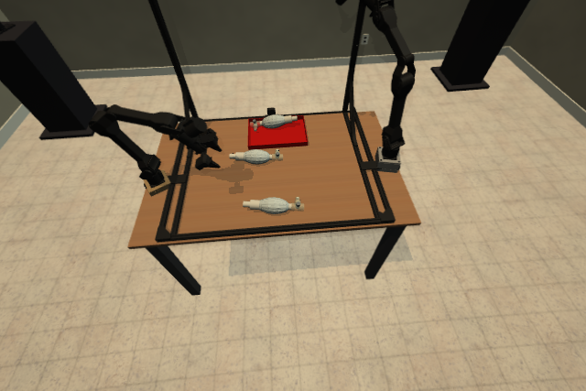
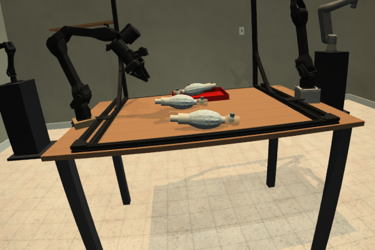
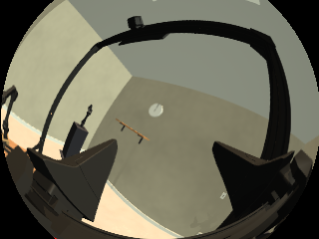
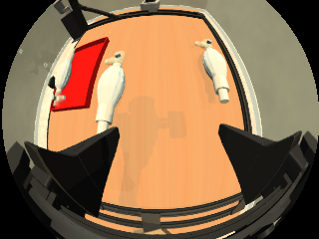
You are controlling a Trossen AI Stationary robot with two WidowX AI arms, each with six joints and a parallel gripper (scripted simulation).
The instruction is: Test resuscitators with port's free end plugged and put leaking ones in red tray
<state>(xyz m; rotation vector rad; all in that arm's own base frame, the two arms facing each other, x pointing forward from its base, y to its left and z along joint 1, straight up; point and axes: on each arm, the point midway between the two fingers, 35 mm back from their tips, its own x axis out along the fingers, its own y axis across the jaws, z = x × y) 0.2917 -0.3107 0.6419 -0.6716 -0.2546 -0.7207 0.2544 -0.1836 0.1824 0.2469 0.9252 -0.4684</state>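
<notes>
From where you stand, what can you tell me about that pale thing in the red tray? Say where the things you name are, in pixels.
The resuscitator in the tray (image 1: 273,122) (image 2: 195,89) (image 4: 63,74) has a whitish, ribbed, plump oval bag, looking like rubber or soft plastic. A pale stepped tube forms one end; at the other, a beige, partly see-through valve carries a short side branch. It lies lengthwise along the tray's far side, slightly askew. Neither claw touches it. Whether it leaks, I cannot tell.
</notes>
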